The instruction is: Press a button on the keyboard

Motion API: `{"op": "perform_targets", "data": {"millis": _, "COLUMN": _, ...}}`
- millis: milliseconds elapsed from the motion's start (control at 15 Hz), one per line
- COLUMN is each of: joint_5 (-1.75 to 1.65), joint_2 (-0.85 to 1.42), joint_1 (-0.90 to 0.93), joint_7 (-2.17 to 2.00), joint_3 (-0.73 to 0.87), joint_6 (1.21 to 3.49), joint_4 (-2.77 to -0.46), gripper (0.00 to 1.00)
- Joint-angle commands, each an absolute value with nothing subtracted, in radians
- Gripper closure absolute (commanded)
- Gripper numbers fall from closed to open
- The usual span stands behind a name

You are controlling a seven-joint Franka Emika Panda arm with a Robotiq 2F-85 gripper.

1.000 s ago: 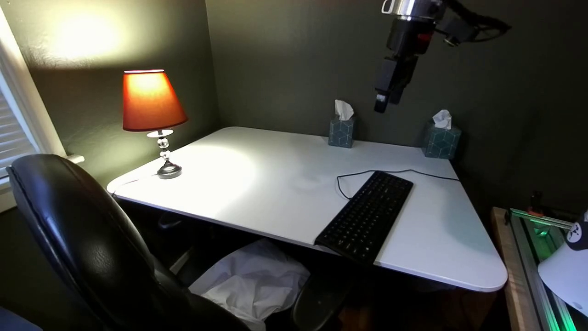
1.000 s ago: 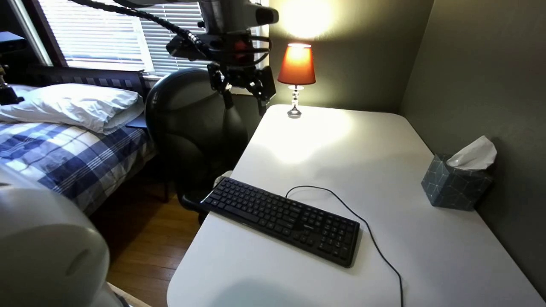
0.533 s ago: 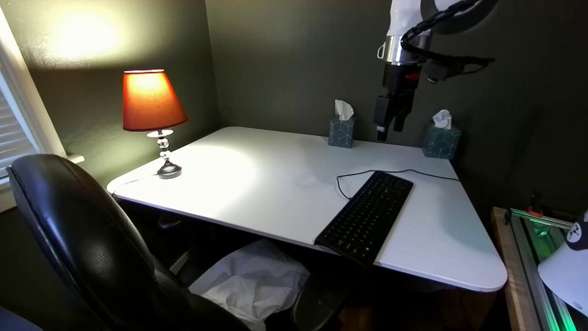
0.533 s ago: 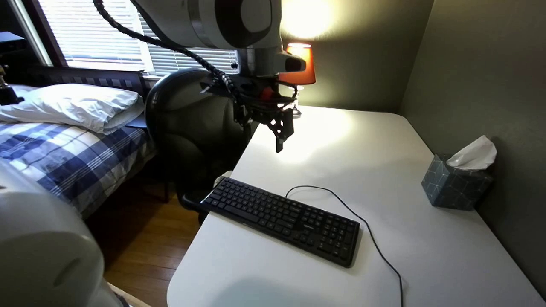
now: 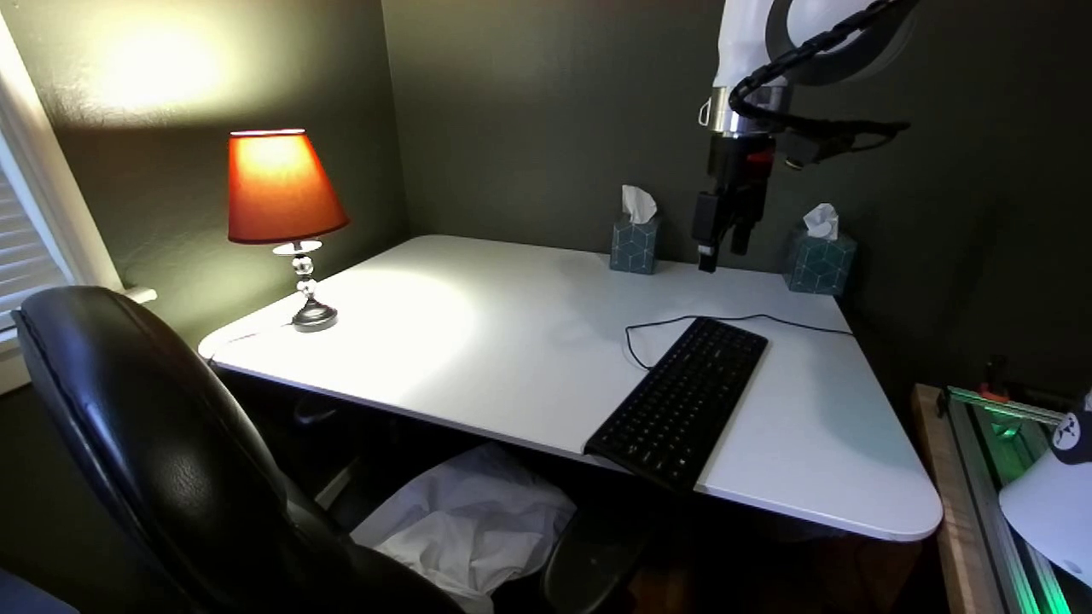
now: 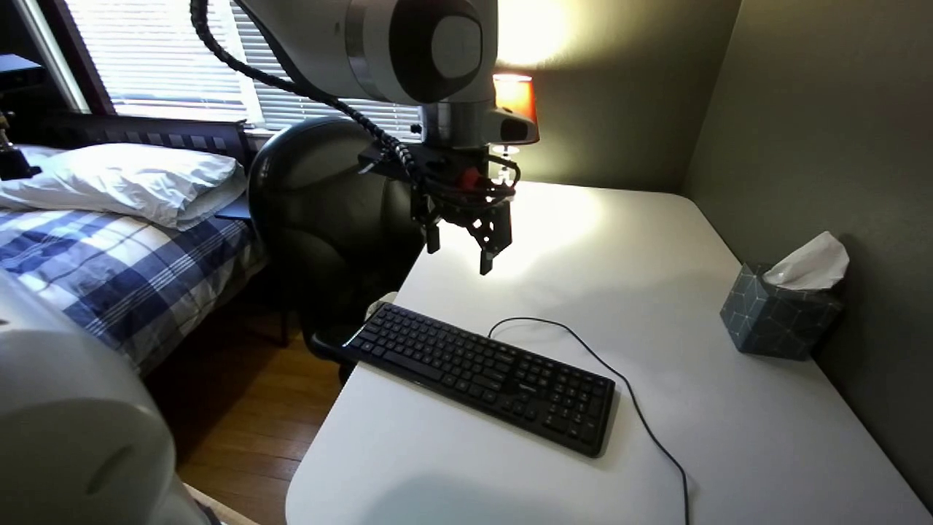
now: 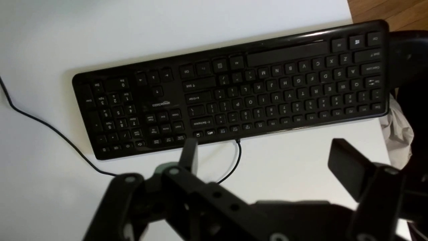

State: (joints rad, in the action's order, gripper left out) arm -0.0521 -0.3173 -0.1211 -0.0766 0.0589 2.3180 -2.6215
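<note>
“While hovering up high, why gripping nothing with a wide-splayed Robotiq gripper?”

“Prolly leaving clearance for aiming at the full-size wired keyboard, lying flat on the white desk, overhanging one edge.”

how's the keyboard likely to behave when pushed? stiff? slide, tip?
Likely stiff: the keyboard reads as one flat, straight slab. A hard press on the end that overhangs the desk might tip it, though most of its length is supported. Pushed sideways, it may tug the cable attached at its long back edge.
</note>
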Motion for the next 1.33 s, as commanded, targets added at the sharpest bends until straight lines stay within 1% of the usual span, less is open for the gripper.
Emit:
{"op": "perform_targets", "data": {"millis": 0, "joint_5": -0.067, "joint_2": -0.257, "joint_1": -0.119, "joint_7": -0.064, "joint_3": 0.062, "joint_6": 2.305, "joint_4": -2.577, "gripper": 0.0}}
{"op": "perform_targets", "data": {"millis": 533, "joint_5": -0.134, "joint_2": -0.057, "joint_1": -0.113, "joint_7": -0.01, "joint_3": 0.068, "joint_6": 2.331, "joint_4": -2.471, "gripper": 0.0}}
{"op": "perform_targets", "data": {"millis": 667, "joint_5": -0.123, "joint_2": -0.012, "joint_1": -0.112, "joint_7": 0.019, "joint_3": 0.072, "joint_6": 2.337, "joint_4": -2.45, "gripper": 0.26}}
{"op": "perform_targets", "data": {"millis": 867, "joint_5": -0.112, "joint_2": 0.046, "joint_1": -0.113, "joint_7": 0.048, "joint_3": 0.076, "joint_6": 2.339, "joint_4": -2.421, "gripper": 0.51}}
{"op": "perform_targets", "data": {"millis": 1000, "joint_5": -0.115, "joint_2": 0.078, "joint_1": -0.116, "joint_7": 0.061, "joint_3": 0.08, "joint_6": 2.334, "joint_4": -2.402, "gripper": 0.65}}
{"op": "perform_targets", "data": {"millis": 1067, "joint_5": -0.115, "joint_2": 0.093, "joint_1": -0.116, "joint_7": 0.069, "joint_3": 0.081, "joint_6": 2.331, "joint_4": -2.393, "gripper": 0.74}}
{"op": "perform_targets", "data": {"millis": 1267, "joint_5": -0.115, "joint_2": 0.141, "joint_1": -0.121, "joint_7": 0.105, "joint_3": 0.088, "joint_6": 2.329, "joint_4": -2.365, "gripper": 0.96}}
